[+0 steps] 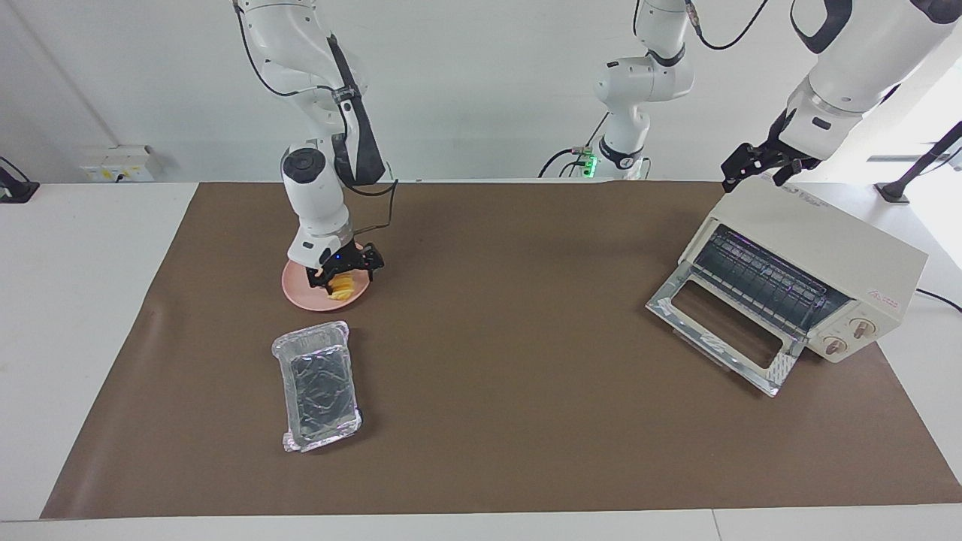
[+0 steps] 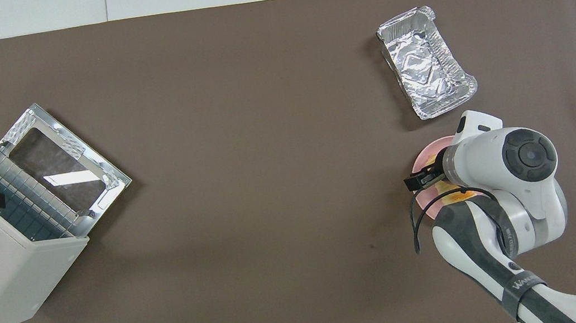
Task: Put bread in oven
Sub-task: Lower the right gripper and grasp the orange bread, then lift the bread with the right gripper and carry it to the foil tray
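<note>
The bread (image 1: 343,288), a small yellow-orange loaf, lies on a round pink plate (image 1: 299,291) toward the right arm's end of the table. My right gripper (image 1: 342,275) is down on the plate, open, with a finger on each side of the bread. In the overhead view the right arm's wrist hides most of the bread (image 2: 455,195) and of the plate (image 2: 422,160). The cream-white oven (image 1: 827,240) stands at the left arm's end, its glass door (image 1: 721,330) dropped open and its wire rack showing. My left gripper (image 1: 757,174) hangs open over the oven's top and holds nothing.
A crinkled silver foil tray (image 1: 319,387) lies farther from the robots than the plate, close beside it. A brown mat (image 1: 511,338) covers the table between the plate and the oven. The oven's power cable trails off at the left arm's end.
</note>
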### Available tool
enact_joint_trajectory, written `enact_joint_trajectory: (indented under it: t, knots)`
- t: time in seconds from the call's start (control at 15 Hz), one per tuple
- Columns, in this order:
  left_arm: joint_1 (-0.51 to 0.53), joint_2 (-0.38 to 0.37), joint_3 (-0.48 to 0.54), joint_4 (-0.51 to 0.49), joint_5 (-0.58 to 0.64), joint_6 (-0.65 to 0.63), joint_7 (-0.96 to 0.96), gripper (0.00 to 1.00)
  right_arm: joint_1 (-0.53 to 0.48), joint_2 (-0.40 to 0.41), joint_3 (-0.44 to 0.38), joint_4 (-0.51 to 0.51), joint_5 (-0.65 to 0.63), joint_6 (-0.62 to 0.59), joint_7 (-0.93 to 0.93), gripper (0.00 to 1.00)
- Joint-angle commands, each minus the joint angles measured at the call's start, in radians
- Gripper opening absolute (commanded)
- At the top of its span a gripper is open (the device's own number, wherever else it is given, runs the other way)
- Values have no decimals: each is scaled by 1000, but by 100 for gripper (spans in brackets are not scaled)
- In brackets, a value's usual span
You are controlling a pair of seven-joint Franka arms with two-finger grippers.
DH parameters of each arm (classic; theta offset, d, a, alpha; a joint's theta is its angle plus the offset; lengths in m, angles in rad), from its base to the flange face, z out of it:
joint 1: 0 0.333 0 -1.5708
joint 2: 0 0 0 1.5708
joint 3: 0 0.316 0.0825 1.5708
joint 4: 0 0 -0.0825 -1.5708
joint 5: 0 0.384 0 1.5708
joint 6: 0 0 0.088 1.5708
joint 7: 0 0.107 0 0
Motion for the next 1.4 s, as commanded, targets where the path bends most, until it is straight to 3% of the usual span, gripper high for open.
enact_joint_trajectory:
  t: [0.0, 0.27, 0.33, 0.4, 0.54, 0.6, 0.87, 1.0, 1.2, 1.34]
  knots:
    - [-5, -24, 10, -22, -16, -1, -7, 100, -22, -3, 3, -12, 1, 1, -28, 100]
    - [-5, -24, 10, -23, -16, -1, -7, 100, -27, 2, 3, 19, 1, -31, -34, 98]
    - [-5, -24, 10, -22, -16, -3, -7, 100, -27, 2, 3, 17, -1, -28, -33, 87]
    - [-5, -24, 10, -23, -16, -1, -7, 100, -27, 4, 3, 17, 0, -27, -33, 66]
    - [-5, -24, 10, -23, -16, -3, -7, 100, -28, 4, 3, 17, -1, -22, -31, 13]
    - [-5, -24, 10, -22, -16, -1, -7, 100, -37, 4, 3, 17, -1, -21, -31, 0]
    - [-5, -24, 10, -22, -16, -1, -7, 100, -46, 11, 3, 42, -1, -37, -39, 0]
    - [-5, -24, 10, -23, -16, -1, -7, 100, -53, 10, 3, 94, -1, -114, -51, 0]
    - [-5, -24, 10, -23, -16, -3, -7, 100, -65, 29, 3, 290, -1, -365, -56, 0]
    - [-5, -24, 10, -23, -16, -1, -7, 100, -83, 91, 3, 457, -1, -480, -80, 0]
